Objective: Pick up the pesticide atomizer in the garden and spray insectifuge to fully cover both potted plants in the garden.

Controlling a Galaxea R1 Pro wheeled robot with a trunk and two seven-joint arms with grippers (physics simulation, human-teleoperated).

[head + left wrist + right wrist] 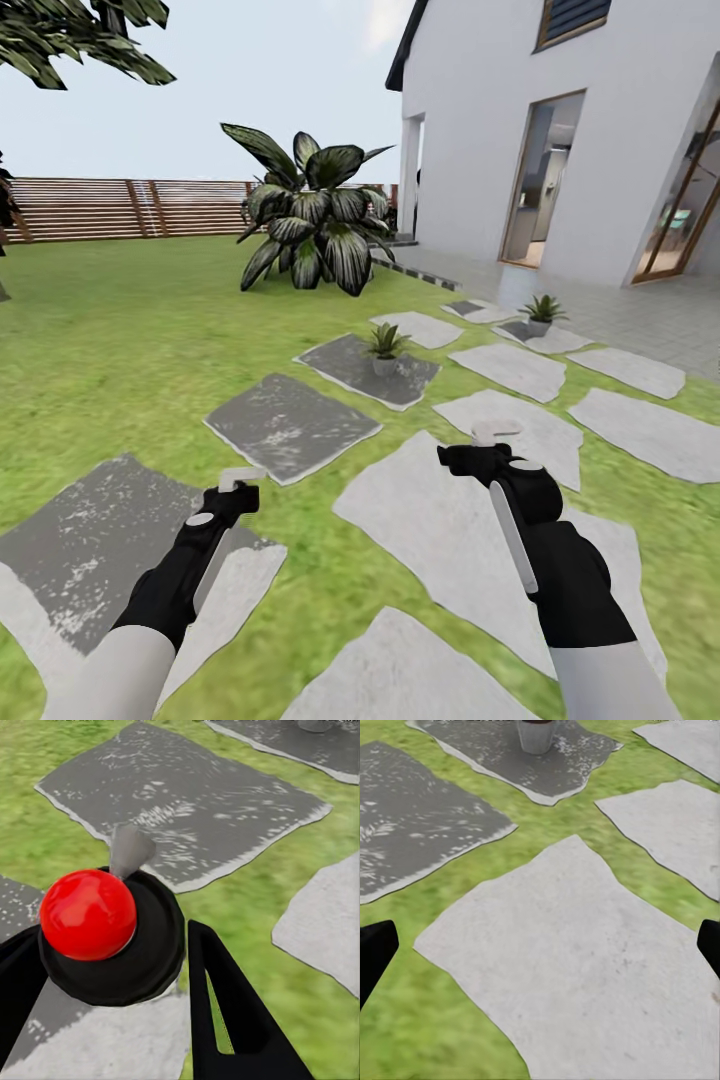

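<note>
Between my left gripper's (112,960) black fingers (225,1012) sits the pesticide atomizer (88,913): from above, a red round cap on a dark body, with a grey nozzle pointing away toward a dark slab. In the head view the left gripper (235,492) hangs low over the lawn at the near left. My right gripper (482,455) stands wide open with nothing in it, above a pale stone slab (577,967). Two potted plants stand ahead: one (385,345) on a dark slab, its grey pot (537,733) ahead of the right gripper, the other (541,312) farther right by the paving.
A big dark broad-leaved plant (310,225) grows on the lawn behind the pots. The white house (600,150) and its paved terrace (640,320) close off the right. A brown slatted fence (130,208) runs along the back. Irregular stone slabs (290,425) dot the grass.
</note>
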